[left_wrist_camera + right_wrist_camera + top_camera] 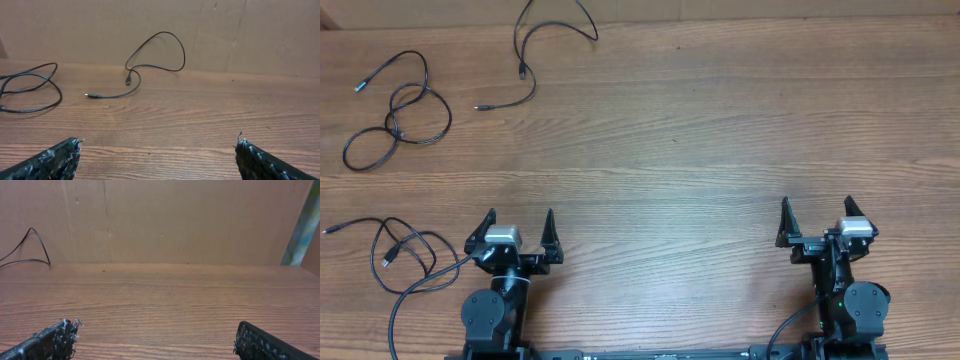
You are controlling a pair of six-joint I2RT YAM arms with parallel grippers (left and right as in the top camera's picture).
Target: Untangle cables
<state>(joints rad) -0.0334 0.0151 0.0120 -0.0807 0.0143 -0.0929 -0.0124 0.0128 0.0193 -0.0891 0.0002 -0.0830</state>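
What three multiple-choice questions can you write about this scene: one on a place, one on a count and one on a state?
1. Where on the table do the cables lie?
A. the left half
B. the right half
C. between the two arms

2. How many cables are there?
A. two
B. three
C. five

3. How are the left gripper and the right gripper?
A. both open and empty
B. both shut
C. the left one shut on a cable

Answers:
1 A: the overhead view shows every cable left of the middle.
2 B: three separate black cords can be counted there.
3 A: each wrist view shows its fingers wide apart with bare wood between them.
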